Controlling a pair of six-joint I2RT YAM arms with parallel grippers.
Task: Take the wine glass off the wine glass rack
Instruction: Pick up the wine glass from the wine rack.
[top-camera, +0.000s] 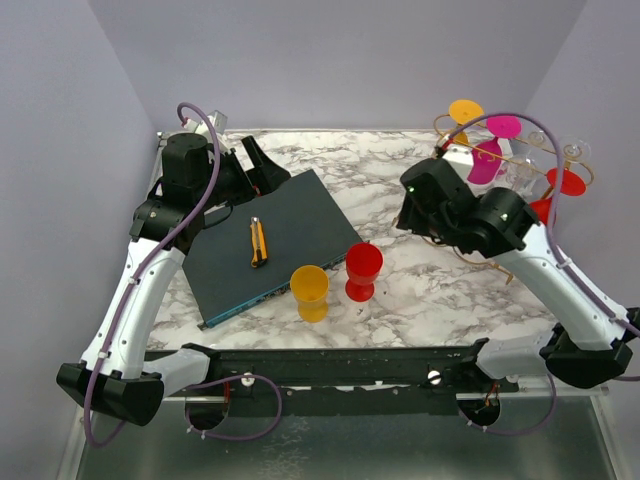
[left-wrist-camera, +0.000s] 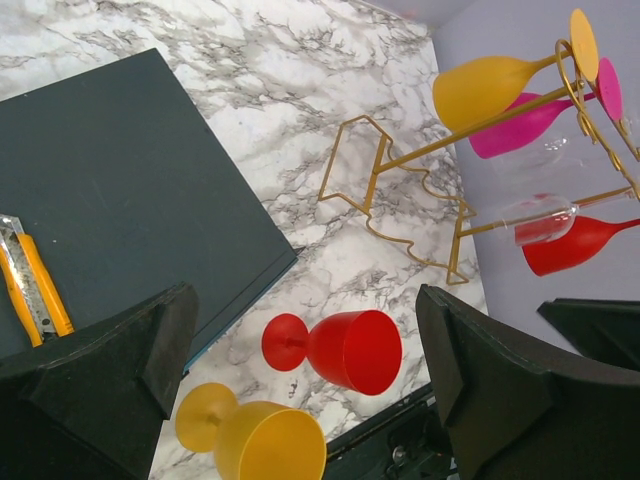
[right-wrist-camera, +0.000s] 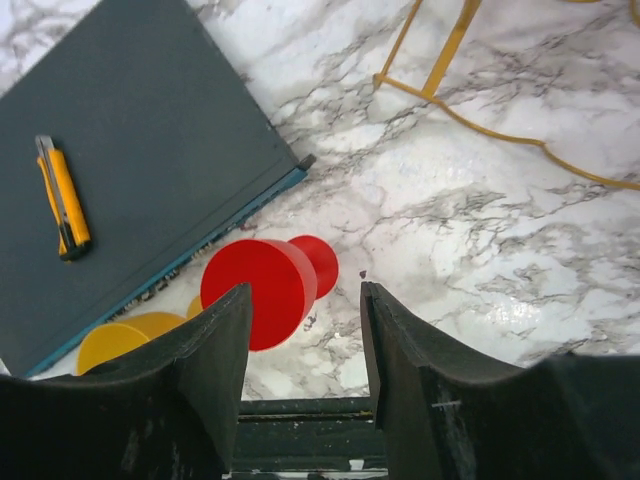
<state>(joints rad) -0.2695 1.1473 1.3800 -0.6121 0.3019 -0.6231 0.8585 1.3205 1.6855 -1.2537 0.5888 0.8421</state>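
We note a white, grey-veined marble-pattern counter (top-camera: 400, 200) enclosed by plain pale lavender walls (top-camera: 330, 60) at back and both sides; lighting even, shadows soft.

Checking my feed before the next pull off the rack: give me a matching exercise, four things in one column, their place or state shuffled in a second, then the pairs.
Things:
1. utility knife
2. pink wine glass
3. wine glass rack
4. left end effector

Place or state:
A. hangs bowl-down from the wire frame
B. wide open, holding nothing
C. lies on the dark board
D. stands at the far right corner of the table

Pairs: 1-C, 2-A, 3-D, 4-B
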